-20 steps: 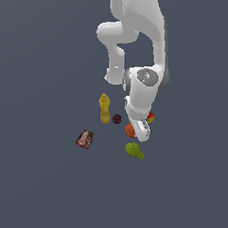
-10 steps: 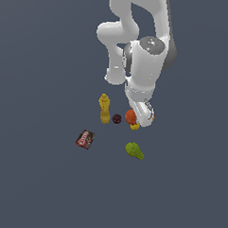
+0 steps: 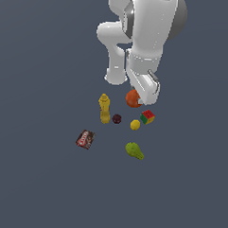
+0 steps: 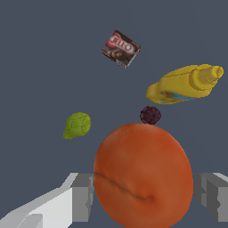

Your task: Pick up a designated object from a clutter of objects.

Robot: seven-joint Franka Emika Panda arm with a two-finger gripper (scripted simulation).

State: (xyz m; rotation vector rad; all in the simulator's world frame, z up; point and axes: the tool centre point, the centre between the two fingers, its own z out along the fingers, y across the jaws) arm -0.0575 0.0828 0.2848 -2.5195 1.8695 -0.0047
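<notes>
The orange ball (image 3: 132,99) hangs above the floor under the white arm, held in my gripper (image 3: 134,100). The wrist view shows the orange ball (image 4: 143,174) filling the space between my two grey fingers (image 4: 83,197), which are shut on it. Below it on the floor lie the other items of the clutter: yellow bottle (image 3: 105,108), dark maroon ball (image 3: 116,119), yellow ball (image 3: 135,125), multicoloured cube (image 3: 147,117), green pear (image 3: 134,150) and dark red-brown packet (image 3: 85,139).
Through the wrist camera, the yellow bottle (image 4: 185,83), maroon ball (image 4: 150,115), green pear (image 4: 77,125) and packet (image 4: 121,48) lie well beneath the held ball. The floor is plain dark grey all around.
The arm has risen steadily, lifting the orange ball out of the clutter. The other items have stayed where they were.
</notes>
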